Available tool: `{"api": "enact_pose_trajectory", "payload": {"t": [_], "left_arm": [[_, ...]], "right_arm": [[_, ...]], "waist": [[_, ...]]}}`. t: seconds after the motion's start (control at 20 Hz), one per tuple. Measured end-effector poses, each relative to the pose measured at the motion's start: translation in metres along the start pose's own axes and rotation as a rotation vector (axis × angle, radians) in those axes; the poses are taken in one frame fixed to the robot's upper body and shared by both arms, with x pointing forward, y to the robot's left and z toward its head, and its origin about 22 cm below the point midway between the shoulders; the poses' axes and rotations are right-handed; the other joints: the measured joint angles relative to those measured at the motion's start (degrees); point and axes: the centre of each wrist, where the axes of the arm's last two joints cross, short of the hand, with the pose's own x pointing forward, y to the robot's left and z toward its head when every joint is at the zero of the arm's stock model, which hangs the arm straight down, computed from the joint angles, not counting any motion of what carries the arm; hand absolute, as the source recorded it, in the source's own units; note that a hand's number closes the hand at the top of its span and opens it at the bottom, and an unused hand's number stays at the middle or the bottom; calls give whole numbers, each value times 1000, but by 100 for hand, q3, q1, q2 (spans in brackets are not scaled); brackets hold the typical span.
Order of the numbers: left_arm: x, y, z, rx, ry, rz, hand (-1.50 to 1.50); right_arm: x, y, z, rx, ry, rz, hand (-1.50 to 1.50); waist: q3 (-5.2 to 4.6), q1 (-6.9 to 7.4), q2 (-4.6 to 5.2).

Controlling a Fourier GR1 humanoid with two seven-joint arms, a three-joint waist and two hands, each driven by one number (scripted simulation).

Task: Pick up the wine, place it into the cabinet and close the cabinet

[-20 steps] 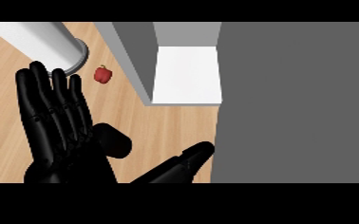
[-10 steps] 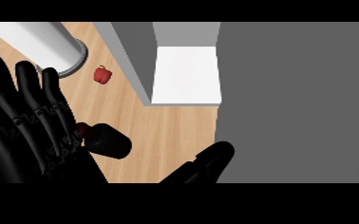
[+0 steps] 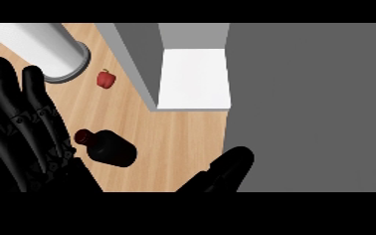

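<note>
So the wine [image 3: 112, 149] is sitting on the wooden counter [image 3: 176, 139], down toward its near edge and left of the cabinet opening. The left hand [image 3: 33, 139] is right next to it, on the bottle's left. Its fingers are straight and a bit spread, pointing away from the robot, not wrapped around anything. The bottle's reddish neck is the end closest to them, almost at the hand's edge, though I can't tell if it's actually touching.

In the view the bottle's long axis runs from the neck at upper left to the fat body at lower right. I honestly can't say if it's standing up or lying down from this angle.

The right hand [image 3: 224, 172] pokes in at the near edge, to the bottle's right with bare wood between. Open or closed, I can't tell. The left is clearly nearer, so my guess is it takes the grab, curling in from the neck side.

The cabinet [image 3: 195, 79] is open toward the counter's far edge, white shelf showing. A big grey panel [image 3: 301, 104] fills the right side. A small red pepper [image 3: 106, 79] and a pale cylinder [image 3: 44, 47] sit in the far left corner, well away from the bottle.
</note>
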Motion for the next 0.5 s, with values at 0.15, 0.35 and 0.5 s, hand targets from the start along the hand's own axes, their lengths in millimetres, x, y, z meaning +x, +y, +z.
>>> {"api": "enact_pose_trajectory", "payload": {"t": [0.15,0.35,0.5], "left_arm": [[3,3,-2,1,5,0,-150],[7,4,-9,13,7,-1,-150],[8,7,-10,15,13,-11,-150]], "right_arm": [[3,-2,-2,-19,-5,10,-150],[5,-1,-3,-35,5,11,-150],[4,-1,-3,-48,8,8,-150]], "waist": [[-2,-1,0],[-4,-15,7],[-4,-6,8]]}}
